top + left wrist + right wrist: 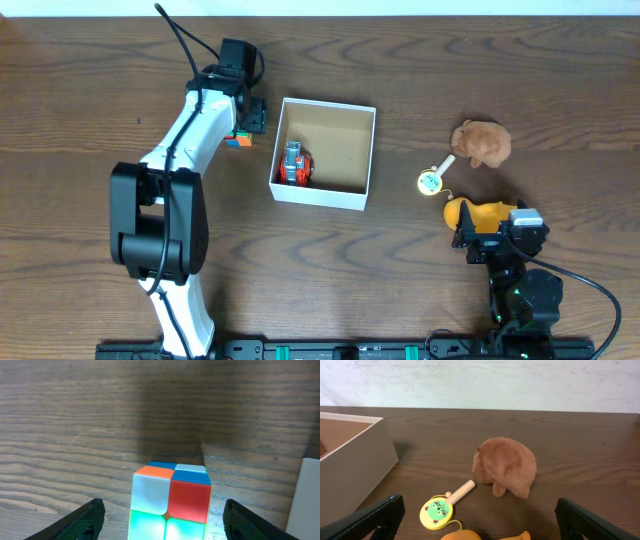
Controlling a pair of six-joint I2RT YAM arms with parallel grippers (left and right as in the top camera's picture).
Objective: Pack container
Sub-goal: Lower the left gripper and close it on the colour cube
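Observation:
The container (318, 193), a shallow white box with a tan bottom, sits mid-table with a red and grey toy (294, 164) inside by its left wall. Just left of it stands a multicoloured cube (237, 139). My left gripper (243, 128) hangs over the cube (170, 502); in the left wrist view the gripper (165, 527) is open, with a gap on each side of the cube. My right gripper (480, 238) stands open at the near right, just in front of a yellow toy (478, 213), whose top (485, 536) shows between the fingers.
A brown plush (481, 142) lies at the right, also in the right wrist view (507, 466). A yellow-green paddle toy with a wooden handle (432, 180) lies between plush and box. The box's white wall (305, 500) stands close on the cube's right.

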